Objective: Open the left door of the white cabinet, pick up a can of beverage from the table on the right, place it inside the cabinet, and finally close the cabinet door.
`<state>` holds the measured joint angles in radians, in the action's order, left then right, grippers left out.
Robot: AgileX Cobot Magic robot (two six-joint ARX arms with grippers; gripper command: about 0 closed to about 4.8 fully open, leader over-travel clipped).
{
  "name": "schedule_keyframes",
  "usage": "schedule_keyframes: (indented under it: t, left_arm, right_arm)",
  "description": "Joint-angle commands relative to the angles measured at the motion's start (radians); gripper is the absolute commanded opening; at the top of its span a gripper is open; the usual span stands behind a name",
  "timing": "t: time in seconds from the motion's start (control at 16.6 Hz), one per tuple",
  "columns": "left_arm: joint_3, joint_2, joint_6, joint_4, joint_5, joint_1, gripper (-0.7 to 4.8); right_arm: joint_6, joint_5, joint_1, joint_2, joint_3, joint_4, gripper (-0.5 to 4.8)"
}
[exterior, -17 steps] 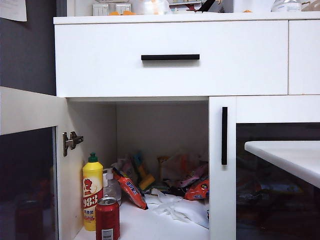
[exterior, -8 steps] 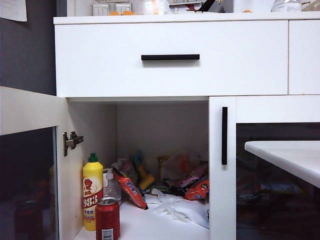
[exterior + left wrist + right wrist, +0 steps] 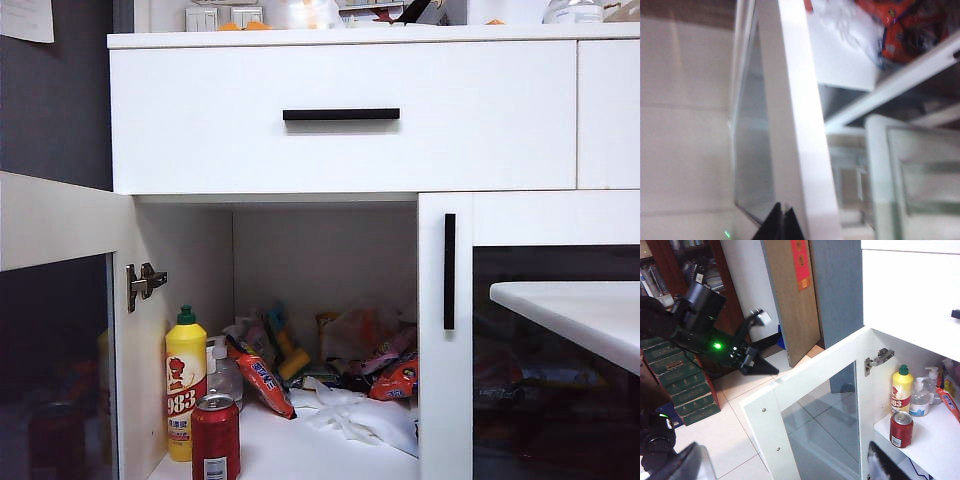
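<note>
The white cabinet (image 3: 340, 150) has its left door (image 3: 60, 225) swung wide open. In the right wrist view that door (image 3: 805, 385) shows its inner face, and its handle is hidden. A red can of beverage (image 3: 215, 437) stands upright on the cabinet floor at the front left, and also shows in the right wrist view (image 3: 901, 429). My left gripper (image 3: 783, 220) is shut and empty, its tips close to the door's white edge (image 3: 795, 125). From the right wrist view it (image 3: 770, 370) hovers by the door's free edge on the outer side. My right gripper (image 3: 785, 472) is open and empty, facing the open door. Neither gripper appears in the exterior view.
A yellow bottle (image 3: 185, 385) with a green cap stands behind the can, among a pump bottle and several packets (image 3: 380, 370). The right door (image 3: 445, 340) is closed. The table (image 3: 580, 315) juts in at the right. Green boxes (image 3: 682, 385) lie on the tiled floor.
The open left door's hinge side sits very slightly further right than before. The can and the other things inside have not moved.
</note>
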<state>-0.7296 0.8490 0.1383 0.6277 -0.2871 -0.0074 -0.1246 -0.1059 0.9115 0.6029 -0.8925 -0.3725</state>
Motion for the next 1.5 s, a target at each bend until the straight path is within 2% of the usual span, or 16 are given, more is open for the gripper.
schedule_keyframes:
  t: [0.06, 0.18, 0.36, 0.48, 0.6, 0.66, 0.84, 1.2, 1.32, 1.5]
  left_arm:
    - [0.001, 0.032, 0.038, 0.021, -0.027, 0.000, -0.06]
    - [0.001, 0.075, 0.060, 0.005, -0.042, -0.001, -0.06]
    - [0.001, 0.132, 0.056, -0.032, -0.157, -0.011, -0.06]
    - [0.001, 0.154, 0.053, -0.121, -0.209, -0.070, -0.06]
    - [0.001, 0.154, 0.058, -0.216, -0.197, -0.145, -0.06]
    - [0.001, 0.168, 0.063, -0.274, -0.161, -0.189, -0.06]
    - [0.001, 0.282, 0.055, -0.361, -0.163, -0.227, -0.06]
    - [0.000, 0.505, 0.026, -0.789, -0.156, -0.322, -0.06]
    - [0.000, 0.584, 0.026, -0.954, -0.150, -0.329, -0.06]
    - [-0.002, 0.692, 0.015, -1.116, -0.106, -0.335, -0.06]
  right_arm:
    - [0.003, 0.002, 0.001, 0.002, -0.005, 0.018, 4.25]
    - [0.003, 0.003, 0.000, 0.010, -0.005, 0.019, 4.25]
    - [0.003, 0.003, 0.000, 0.010, -0.005, 0.018, 4.25]
    - [0.003, 0.003, 0.000, 0.010, -0.005, 0.018, 4.25]
    - [0.003, 0.003, 0.000, 0.010, -0.005, 0.017, 4.25]
    - [0.003, 0.003, 0.000, 0.010, -0.005, 0.017, 4.25]
    - [0.005, 0.003, 0.000, 0.010, -0.005, 0.008, 4.25]
    - [0.032, 0.080, 0.000, 0.010, 0.003, -0.005, 4.25]
    - [0.034, 0.135, 0.000, 0.011, 0.011, -0.019, 4.25]
    - [0.048, 0.170, -0.001, 0.016, 0.011, -0.021, 4.25]
